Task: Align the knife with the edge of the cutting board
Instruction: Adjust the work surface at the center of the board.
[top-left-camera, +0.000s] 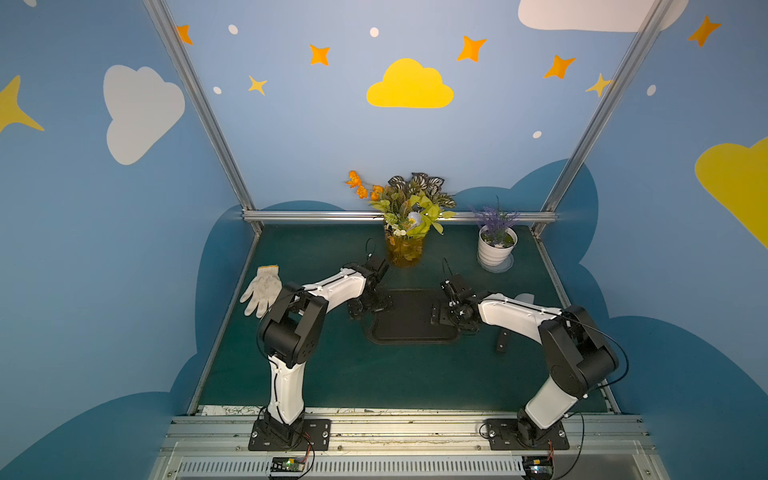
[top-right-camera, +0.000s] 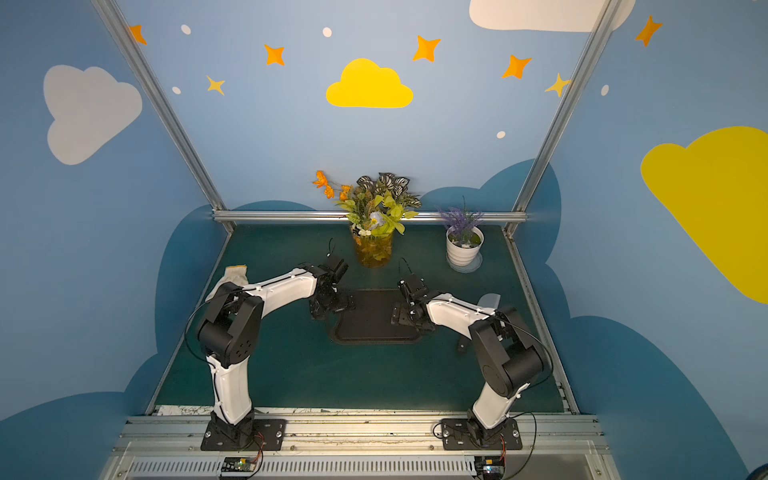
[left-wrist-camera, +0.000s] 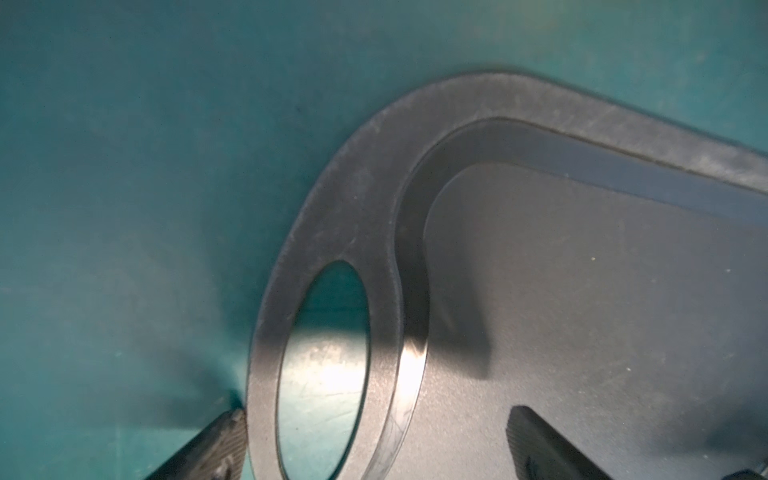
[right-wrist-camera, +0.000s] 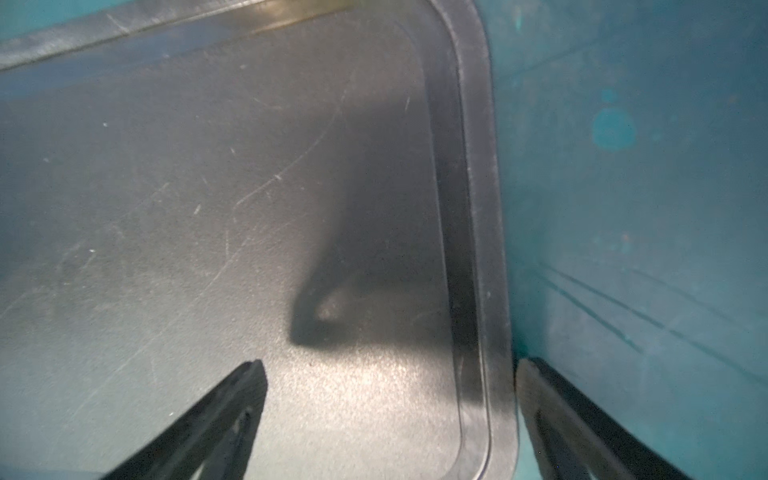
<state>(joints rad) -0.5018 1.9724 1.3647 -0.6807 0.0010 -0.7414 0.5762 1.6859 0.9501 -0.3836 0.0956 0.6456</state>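
Two open pincers over one cutting board (top-left-camera: 409, 318), with one knife (top-left-camera: 524, 297) lying aside on the green tabletop (top-left-camera: 374, 374).
The left pincer (left-wrist-camera: 376, 415) is released, one finger beside the board's handle-slot end and one above the board. The right pincer (right-wrist-camera: 390, 365) is also released and straddles the opposite rim, holding nothing. The single knife lies on the tabletop to the right of the board, apart from it and partly hidden by the right arm, its black handle (top-left-camera: 503, 343) pointing to the near side. I also count one white glove (top-left-camera: 262, 291), one glass vase of flowers (top-left-camera: 405, 249) and one white plant pot (top-left-camera: 494, 249).
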